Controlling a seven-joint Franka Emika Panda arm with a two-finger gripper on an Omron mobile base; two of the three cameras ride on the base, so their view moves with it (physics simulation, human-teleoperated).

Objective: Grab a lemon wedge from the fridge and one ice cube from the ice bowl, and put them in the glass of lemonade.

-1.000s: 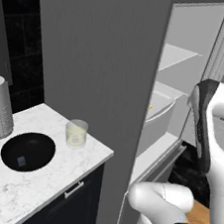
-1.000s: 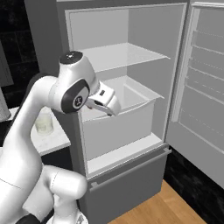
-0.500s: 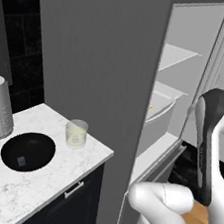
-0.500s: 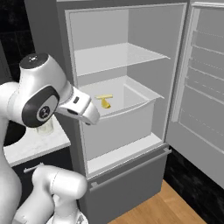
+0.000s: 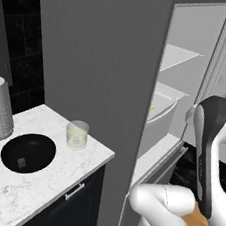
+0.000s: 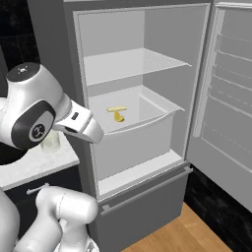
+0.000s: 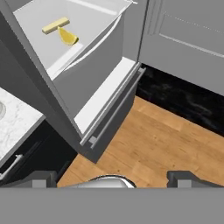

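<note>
A: Where's the wedge [image 6: 118, 116]?

B: In the fridge [image 6: 147, 69] drawer, toward its front left part, touching a yellow bar [image 6: 116, 109].

A: And the gripper [image 7: 113, 176]?

B: Spread wide, empty, outside the fridge.

A: How will it handle?

B: Light, soft, probably slippery; pinch the flat sides.

Marble counter [image 5: 49, 187]: ice bowl [image 5: 28, 153] mid, glass of lemonade [image 5: 77, 134] nr its fridge-side edge. Fridge drawer [image 6: 147, 128]: lemon wedge [image 6: 118, 116] + yellow stick [image 6: 116, 109] inside.

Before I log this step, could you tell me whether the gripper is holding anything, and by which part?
Nothing is held. The gripper is open and empty, out in front of the fridge; the lemon wedge lies in the fridge drawer.
</note>
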